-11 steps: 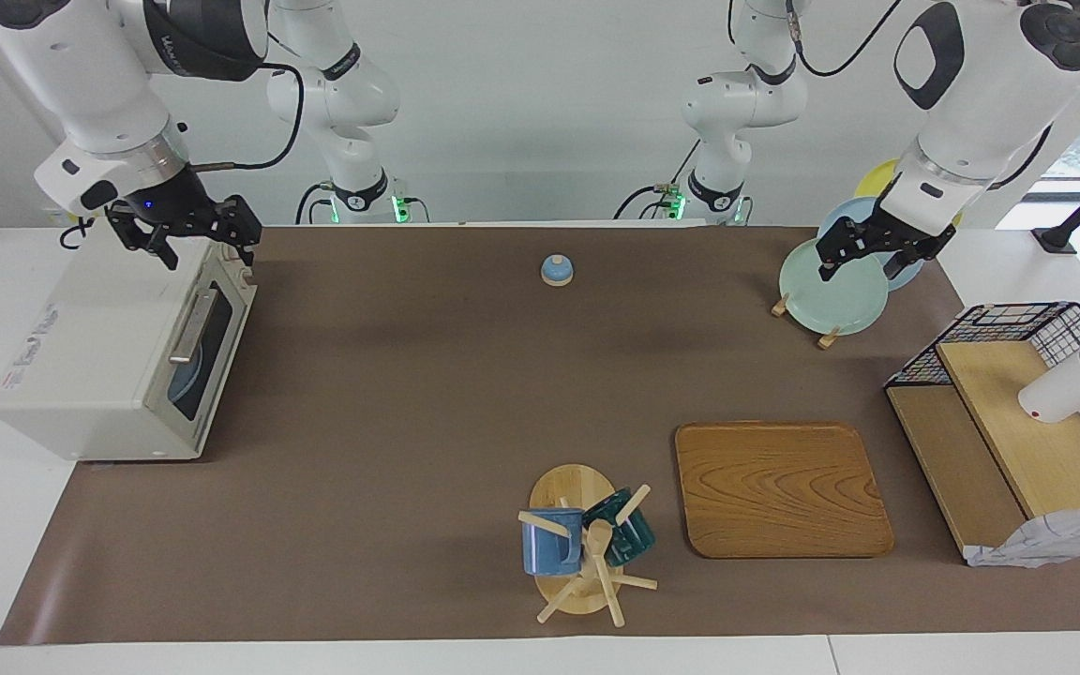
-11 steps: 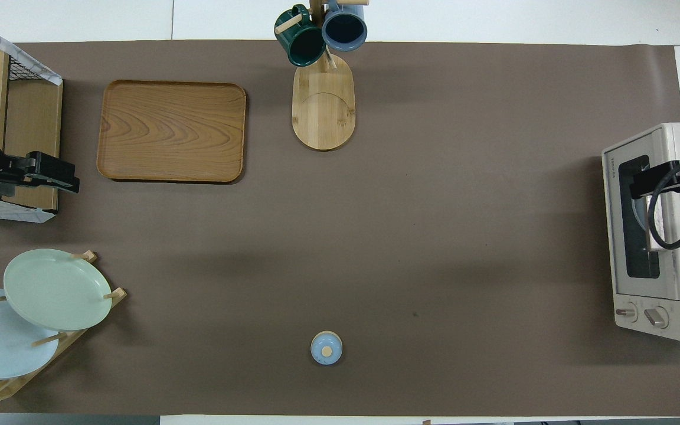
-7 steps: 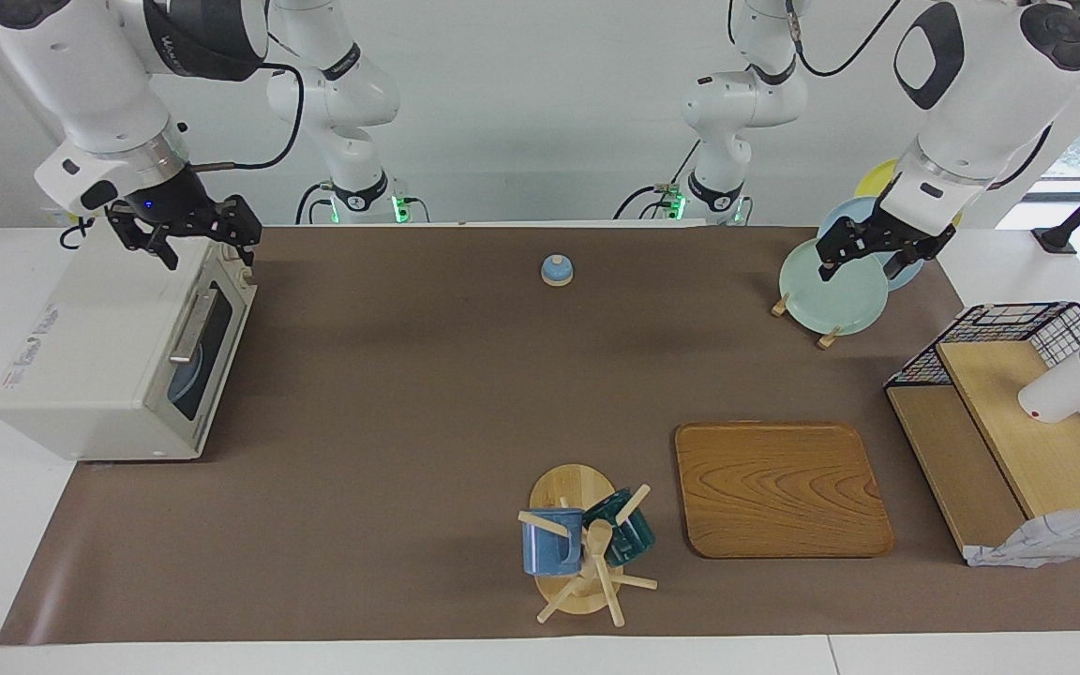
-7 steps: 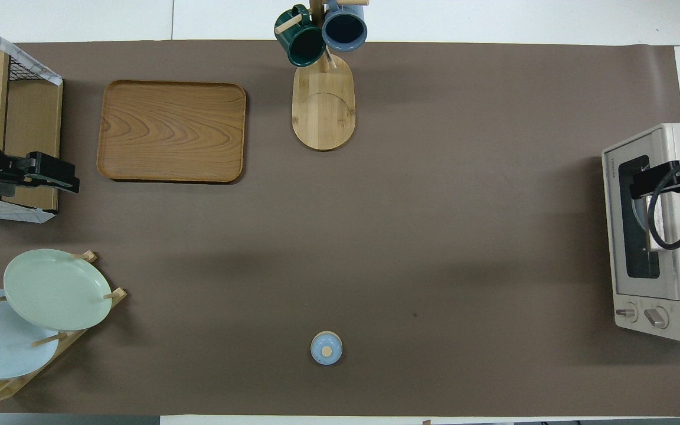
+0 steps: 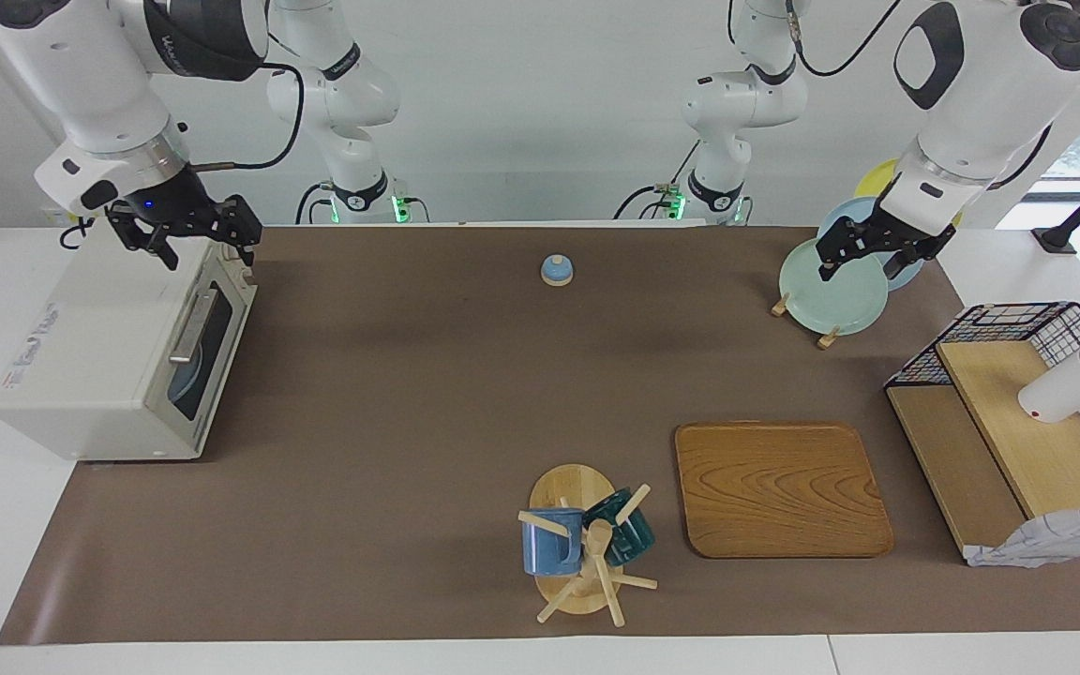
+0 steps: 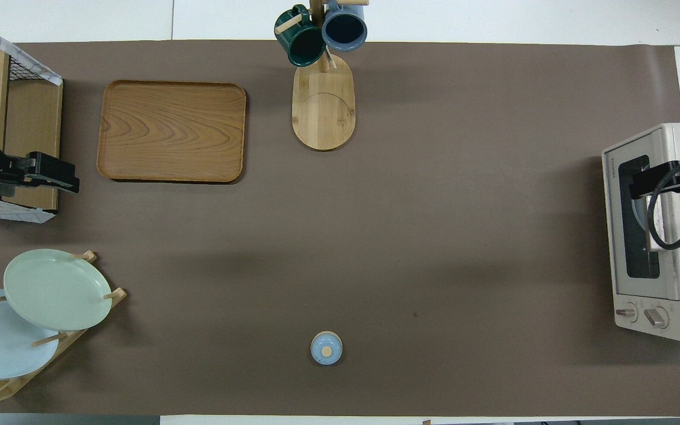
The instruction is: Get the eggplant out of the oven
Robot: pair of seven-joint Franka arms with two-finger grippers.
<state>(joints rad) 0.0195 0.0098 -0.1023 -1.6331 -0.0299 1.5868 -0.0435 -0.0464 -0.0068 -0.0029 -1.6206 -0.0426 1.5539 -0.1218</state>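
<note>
Over the toaster oven [image 5: 118,356], at the right arm's end of the table: right gripper [image 5: 191,239], arm bent down, fingers spread, empty, above the oven's top edge nearest the robots. Oven door shut; eggplant not visible. At 2 o'clock in the facing view: left gripper [image 5: 868,253], over the green plate [image 5: 831,298], fingers apart, empty. Unchanged since earlier frames.

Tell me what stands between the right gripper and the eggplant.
The oven's glass door does: it is shut, its bar handle untouched. The right gripper is open over the oven's top edge, above the door. The eggplant cannot be made out through the glass. The left gripper waits, open, over the plate rack.
</note>
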